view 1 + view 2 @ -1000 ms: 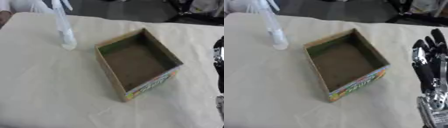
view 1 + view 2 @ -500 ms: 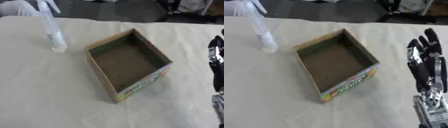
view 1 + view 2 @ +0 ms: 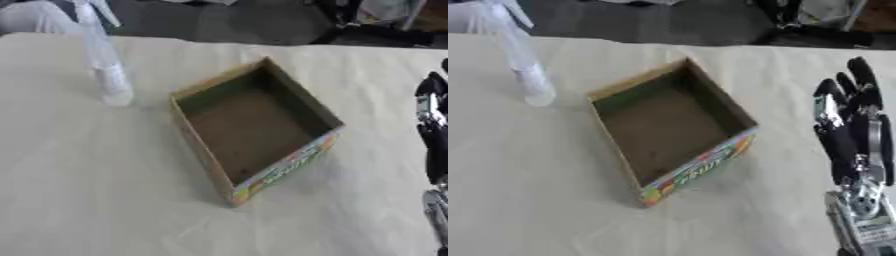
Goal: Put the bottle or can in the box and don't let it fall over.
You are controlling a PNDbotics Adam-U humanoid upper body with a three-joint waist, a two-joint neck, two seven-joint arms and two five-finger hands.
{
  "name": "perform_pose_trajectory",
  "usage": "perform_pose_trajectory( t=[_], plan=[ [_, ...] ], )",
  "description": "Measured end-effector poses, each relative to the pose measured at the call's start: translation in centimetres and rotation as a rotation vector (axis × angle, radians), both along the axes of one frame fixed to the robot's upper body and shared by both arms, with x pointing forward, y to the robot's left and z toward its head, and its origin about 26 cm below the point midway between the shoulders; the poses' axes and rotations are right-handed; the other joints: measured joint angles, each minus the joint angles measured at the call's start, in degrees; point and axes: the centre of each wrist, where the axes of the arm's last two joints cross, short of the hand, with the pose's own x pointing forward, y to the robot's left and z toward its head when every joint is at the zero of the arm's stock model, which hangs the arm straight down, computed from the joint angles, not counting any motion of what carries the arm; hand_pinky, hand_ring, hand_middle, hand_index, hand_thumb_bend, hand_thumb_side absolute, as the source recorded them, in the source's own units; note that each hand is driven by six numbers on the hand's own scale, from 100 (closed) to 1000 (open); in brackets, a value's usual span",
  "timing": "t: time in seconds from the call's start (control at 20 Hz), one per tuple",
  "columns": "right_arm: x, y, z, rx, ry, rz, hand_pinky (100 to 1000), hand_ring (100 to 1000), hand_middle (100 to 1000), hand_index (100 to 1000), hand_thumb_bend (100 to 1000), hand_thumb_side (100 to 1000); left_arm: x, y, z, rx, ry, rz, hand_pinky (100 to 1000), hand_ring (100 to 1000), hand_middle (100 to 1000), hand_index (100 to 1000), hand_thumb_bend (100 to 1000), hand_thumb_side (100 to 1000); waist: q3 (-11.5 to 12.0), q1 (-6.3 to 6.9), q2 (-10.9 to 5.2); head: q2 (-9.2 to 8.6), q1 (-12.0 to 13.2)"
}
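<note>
I see the cardboard box (image 3: pixel 254 132) empty, clear spray bottle (image 3: pixel 103 55) upright beside it; my right hand (image 3: pixel 852 131) open, holding nothing.

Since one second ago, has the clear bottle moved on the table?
No. The bottle keeps its place left of the box, standing upright; the whole picture shifted, so the camera moved.

Lab — cloth-covered table (image 3: pixel 79 175), dark clutter behind
</note>
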Motion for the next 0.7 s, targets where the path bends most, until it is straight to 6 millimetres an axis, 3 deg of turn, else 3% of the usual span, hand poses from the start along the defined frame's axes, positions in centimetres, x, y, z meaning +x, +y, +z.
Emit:
perform_pose_trajectory(
  t=[0.3, 0.7],
  plan=[
    [-0.1, 0.1, -0.2, 0.001, 0.013, 0.009, 1000, 1000, 1000, 1000, 100, 470, 2.8, 1.3, 0.7, 0.000, 0.114, 0.011, 1000, 808, 845, 820, 823, 361, -0.9, -0.22, -0.41, 0.13, 0.5],
    [0.0, 0.3, -0.2, 0.010, 0.021, 0.024, 1000, 1000, 1000, 1000, 100, 470, 6.1, 1.5, 2.5, 0.021, 0.164, -0.097, 1000, 817, 859, 827, 841, 350, -1.8, -0.56, -1.02, 0.51, 0.8]
  ],
)
